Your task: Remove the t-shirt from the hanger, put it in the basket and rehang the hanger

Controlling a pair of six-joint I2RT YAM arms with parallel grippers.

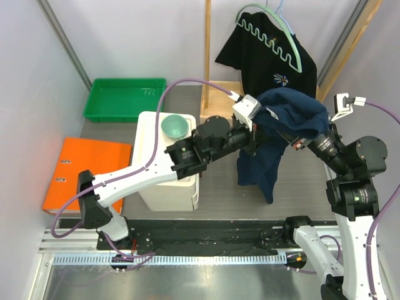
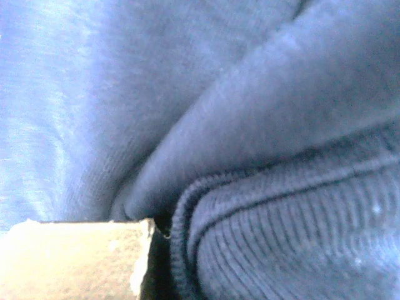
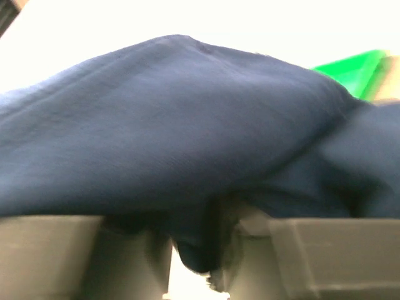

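two arms on one shirt here. the navy t-shirt is bunched up mid-air between them, and i can't see any hanger inside it. from the left gripper the bulk of the cloth lies at about 2 to 3 o'clock. from the right gripper in the top view it sits at roughly 10 o'clock, so both are right up against it and neither is clearly nearer. the long axis of the shirt runs from the hump at 1 o'clock down to a loose tail hanging toward 7 o'clock, just beside the white box.

the right wrist view shows a fold dropping into the gap between the two fingers, so i'd say those jaws are pinching the shirt. on the left side the camera is buried in ribbed navy fabric with only one pale finger showing, so i honestly can't tell whether those jaws are closed or spread.

the black t-shirt is up at 12 o'clock on the mint hanger, well apart from both grippers. my guess is that any pull-off has to go toward 6 o'clock, away from the rack, with the tail trailing.
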